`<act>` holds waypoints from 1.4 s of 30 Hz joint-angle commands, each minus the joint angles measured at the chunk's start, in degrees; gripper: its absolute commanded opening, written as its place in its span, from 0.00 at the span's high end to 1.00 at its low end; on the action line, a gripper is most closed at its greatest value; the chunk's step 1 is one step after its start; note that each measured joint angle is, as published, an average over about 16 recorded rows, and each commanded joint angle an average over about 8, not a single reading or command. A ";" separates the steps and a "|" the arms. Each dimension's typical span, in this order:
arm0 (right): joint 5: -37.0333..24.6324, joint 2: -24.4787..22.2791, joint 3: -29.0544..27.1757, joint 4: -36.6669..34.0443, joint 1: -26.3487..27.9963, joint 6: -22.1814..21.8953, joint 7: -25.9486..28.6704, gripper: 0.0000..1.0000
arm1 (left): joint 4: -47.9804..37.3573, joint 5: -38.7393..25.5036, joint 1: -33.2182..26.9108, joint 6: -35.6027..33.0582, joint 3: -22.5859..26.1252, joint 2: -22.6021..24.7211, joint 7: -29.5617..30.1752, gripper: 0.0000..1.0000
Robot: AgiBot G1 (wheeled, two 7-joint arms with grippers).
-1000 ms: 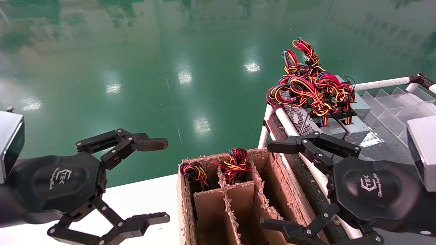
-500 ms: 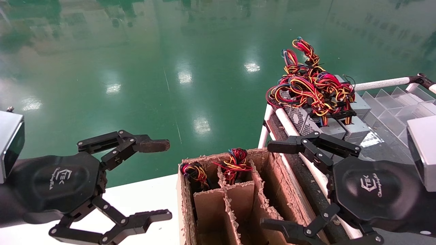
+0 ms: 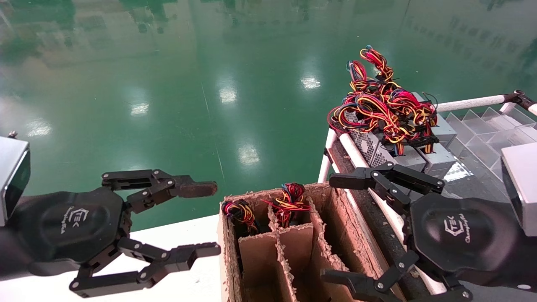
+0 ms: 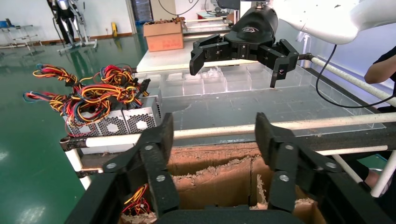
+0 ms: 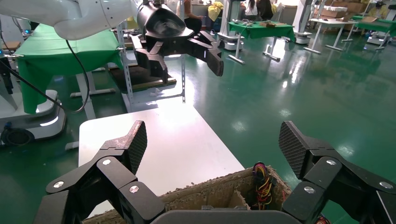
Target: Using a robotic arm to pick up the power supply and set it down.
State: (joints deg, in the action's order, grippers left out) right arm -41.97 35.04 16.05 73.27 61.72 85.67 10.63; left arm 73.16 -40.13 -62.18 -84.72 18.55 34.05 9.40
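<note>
Several grey power supplies (image 3: 438, 160) with a tangle of red, yellow and black wires (image 3: 379, 105) lie on the rack at the right, also seen as power supplies (image 4: 116, 122) in the left wrist view. My right gripper (image 3: 333, 228) hangs open just in front of them, over the right edge of the cardboard box (image 3: 323, 235), and holds nothing. My left gripper (image 3: 212, 220) is open and empty at the box's left side, above the white table (image 3: 184, 235). Wire bundles (image 3: 289, 201) stick up from the box's far slots.
The brown cardboard box (image 4: 210, 172) has ragged dividers forming tall slots. A clear plastic divider tray (image 3: 482, 130) sits to the right of the power supplies, framed by white tube rails (image 3: 470, 100). Beyond the table lies glossy green floor (image 3: 209, 84).
The left gripper's fingers have drawn closer together while staying open, and it has edged slightly right toward the box. The right gripper and the power supplies have not moved.
</note>
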 commanded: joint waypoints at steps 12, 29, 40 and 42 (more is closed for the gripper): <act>-0.05 0.00 0.01 -0.08 -0.04 -0.11 0.06 0.00 | -0.01 0.00 0.00 0.00 0.00 0.00 0.00 1.00; -8.77 2.94 3.39 -6.64 3.99 -6.53 1.95 0.00 | -0.04 0.01 -0.03 -0.01 0.03 0.00 -0.02 0.95; -21.71 12.05 10.51 -18.60 11.88 -11.87 3.64 0.45 | -0.04 0.02 -0.03 -0.01 0.05 -0.01 -0.03 0.00; -22.77 13.76 11.31 -21.59 12.80 -12.01 3.16 0.70 | -0.04 0.03 -0.03 -0.01 0.05 -0.01 -0.03 0.00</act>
State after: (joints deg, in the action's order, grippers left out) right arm -64.07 48.55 27.09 51.55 74.28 74.26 13.51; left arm 73.12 -40.10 -62.21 -84.73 18.60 34.04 9.36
